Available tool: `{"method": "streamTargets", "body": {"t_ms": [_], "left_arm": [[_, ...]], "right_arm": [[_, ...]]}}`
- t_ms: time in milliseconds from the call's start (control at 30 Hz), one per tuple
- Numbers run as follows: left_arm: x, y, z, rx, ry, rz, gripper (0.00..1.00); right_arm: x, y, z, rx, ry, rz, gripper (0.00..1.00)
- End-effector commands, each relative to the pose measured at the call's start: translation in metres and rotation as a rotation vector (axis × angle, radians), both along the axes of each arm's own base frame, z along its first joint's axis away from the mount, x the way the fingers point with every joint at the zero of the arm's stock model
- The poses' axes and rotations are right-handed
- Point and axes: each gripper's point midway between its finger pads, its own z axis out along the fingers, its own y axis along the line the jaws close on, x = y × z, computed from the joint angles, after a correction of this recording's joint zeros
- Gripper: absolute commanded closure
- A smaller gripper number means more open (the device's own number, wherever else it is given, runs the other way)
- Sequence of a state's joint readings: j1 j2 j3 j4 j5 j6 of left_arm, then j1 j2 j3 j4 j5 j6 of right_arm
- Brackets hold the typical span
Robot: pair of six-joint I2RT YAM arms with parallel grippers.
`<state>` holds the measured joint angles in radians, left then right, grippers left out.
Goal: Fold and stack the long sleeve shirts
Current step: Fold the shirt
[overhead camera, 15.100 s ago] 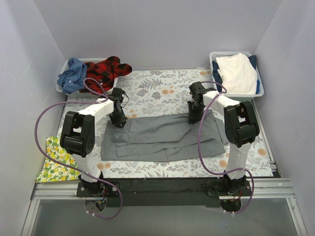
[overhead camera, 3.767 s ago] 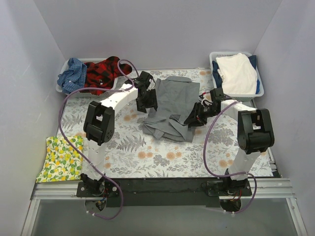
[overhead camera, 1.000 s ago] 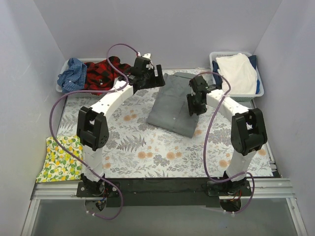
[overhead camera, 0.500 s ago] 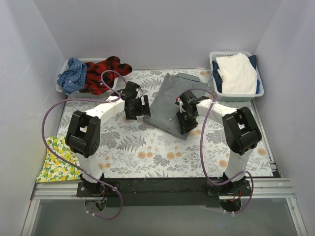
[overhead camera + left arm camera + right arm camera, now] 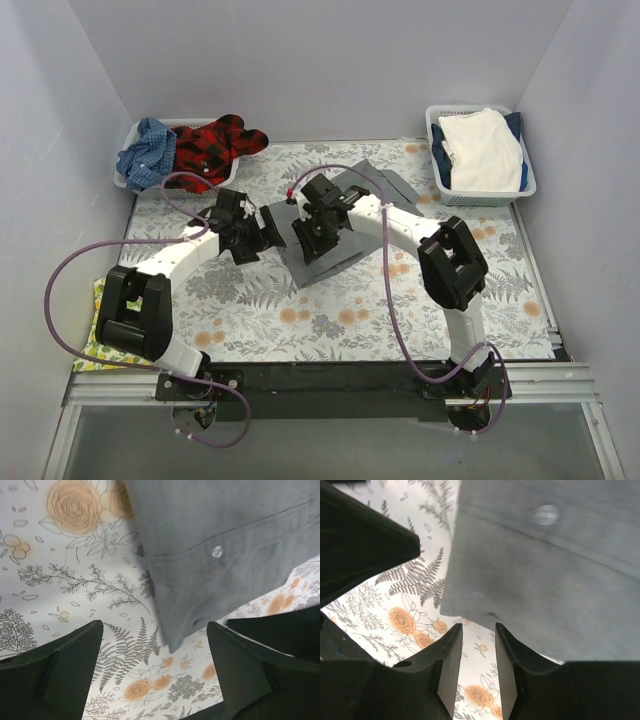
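Overhead: grey shirt [image 5: 338, 256] folded, mid-tabletop on fern-print cover [image 5: 300, 320]. Left hand [image 5: 262, 232] just beside its left edge, right hand [image 5: 312, 238] over its near-left part. Red plaid shirt [image 5: 215, 140] and blue checked shirt [image 5: 145, 152] heaped in far-left basket [image 5: 125, 181].

Left wrist: fingers [image 5: 60, 665] spread wide, empty. Shirt corner with button [image 5: 217, 551] lies ahead between them.

Right wrist: fingers [image 5: 451, 670] narrow gap apart, shirt edge at tips. Not pinched.

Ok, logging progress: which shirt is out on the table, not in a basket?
The plain grey shirt, on the floral cover; the red-black plaid shirt and blue checked shirt sit bunched in the left basket.
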<state>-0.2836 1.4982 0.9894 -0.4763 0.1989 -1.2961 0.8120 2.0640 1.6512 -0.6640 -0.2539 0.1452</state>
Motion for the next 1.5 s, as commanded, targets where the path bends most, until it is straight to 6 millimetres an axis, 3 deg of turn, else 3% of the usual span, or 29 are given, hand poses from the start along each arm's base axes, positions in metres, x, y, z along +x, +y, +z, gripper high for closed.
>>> {"method": "streamTargets", "body": {"t_ms": [0, 100, 233, 300, 500, 633, 733, 767, 833, 867, 933, 1167, 1333, 1467], "left_arm": [[-0.003, -0.007, -0.023, -0.06, 0.014, 0.01, 0.15], [0.015, -0.021, -0.031, -0.121, -0.008, -0.005, 0.15], [0.04, -0.033, -0.026, -0.187, -0.066, 0.009, 0.15], [0.047, -0.035, -0.024, -0.198, -0.085, 0.017, 0.15], [0.046, -0.035, -0.053, -0.173, -0.02, 0.014, 0.17], [0.042, -0.037, -0.068, -0.17, 0.034, 0.003, 0.33], [0.039, -0.035, -0.077, -0.153, 0.057, -0.007, 0.59], [0.042, -0.035, -0.076, -0.144, 0.052, -0.009, 0.77], [0.041, -0.032, -0.074, -0.122, 0.056, -0.024, 0.89], [0.046, -0.032, -0.069, -0.114, 0.044, -0.026, 0.96], [0.045, -0.028, -0.064, -0.082, 0.041, -0.042, 0.99], [0.052, -0.018, -0.031, 0.002, -0.019, -0.085, 1.0], [0.054, -0.015, -0.013, 0.031, -0.045, -0.112, 1.0], [0.055, -0.013, 0.004, 0.05, -0.072, -0.129, 1.0]], "right_arm": [[0.038, -0.027, 0.063, 0.023, -0.163, -0.154, 0.59], [0.043, -0.045, 0.071, 0.005, -0.201, -0.202, 0.59], [0.05, -0.062, 0.068, -0.014, -0.204, -0.249, 0.58], [0.057, -0.071, 0.065, -0.023, -0.197, -0.281, 0.58], [0.077, -0.081, 0.062, -0.023, -0.191, -0.34, 0.58], [0.096, -0.085, 0.059, -0.028, -0.192, -0.388, 0.58], [0.118, -0.086, 0.057, -0.014, -0.19, -0.427, 0.57], [0.124, -0.088, 0.048, -0.025, -0.178, -0.442, 0.57], [0.137, -0.083, 0.053, -0.01, -0.197, -0.437, 0.57], [0.141, -0.081, 0.04, -0.025, -0.182, -0.43, 0.57], [0.146, -0.075, 0.038, -0.015, -0.181, -0.407, 0.58], [0.144, -0.066, 0.001, -0.048, -0.125, -0.369, 0.66], [0.129, -0.068, -0.022, -0.082, -0.07, -0.349, 0.75], [0.11, -0.059, -0.034, -0.095, -0.039, -0.294, 0.82]]}}
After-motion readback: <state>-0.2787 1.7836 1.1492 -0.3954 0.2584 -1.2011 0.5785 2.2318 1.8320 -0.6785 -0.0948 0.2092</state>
